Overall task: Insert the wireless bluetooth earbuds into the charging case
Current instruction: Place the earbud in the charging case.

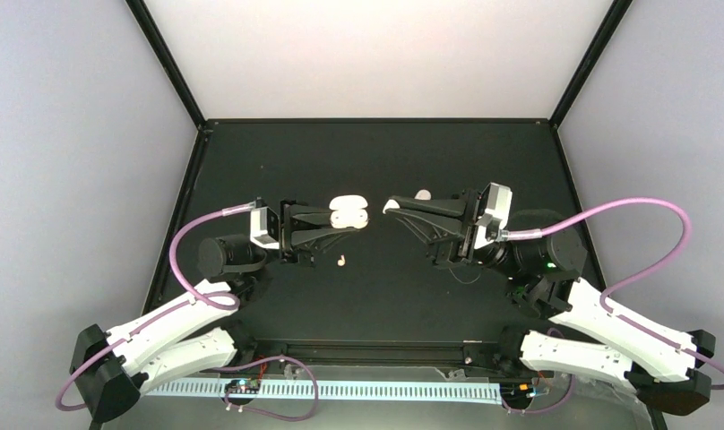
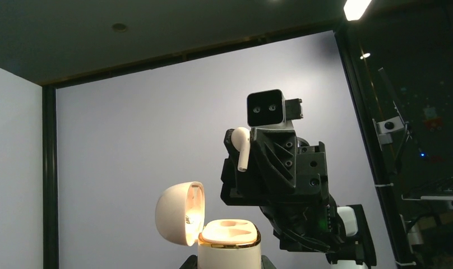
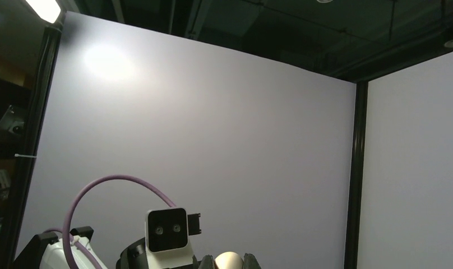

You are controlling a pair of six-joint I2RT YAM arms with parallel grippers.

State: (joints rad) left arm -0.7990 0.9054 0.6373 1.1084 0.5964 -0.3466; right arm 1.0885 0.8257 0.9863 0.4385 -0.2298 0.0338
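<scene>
Black table [image 1: 376, 296], both arms reaching in toward its middle from either side, tips facing each other. Left gripper [image 1: 349, 220] clamped on the charging case [image 1: 348, 208]. In the left wrist view the case [image 2: 230, 238] stands upright at the bottom edge, with its lid swung open to the left and two pale wells showing in the top of the base. The fingers themselves are barely in that view. Right gripper [image 1: 392, 207] closed on the held earbud [image 1: 391, 205], pinched at the finger ends. From the left wrist the held earbud [image 2: 241, 147] hangs stem-down against the right gripper [image 2: 239, 154], above the open base and a little to its right, not touching the case. From above, a clear gap lies between the case and the right gripper's tip. The right wrist view shows only a pale rounded top [image 3: 229, 260] between two dark fingers [image 3: 250, 261] at the bottom edge; cannot tell more there. Loose earbud [image 1: 340, 262] lies on the table just to the near side of the left gripper, apart from the case. Small white object [image 1: 422, 194] sits just behind the right gripper's fingers; too small to identify.
</scene>
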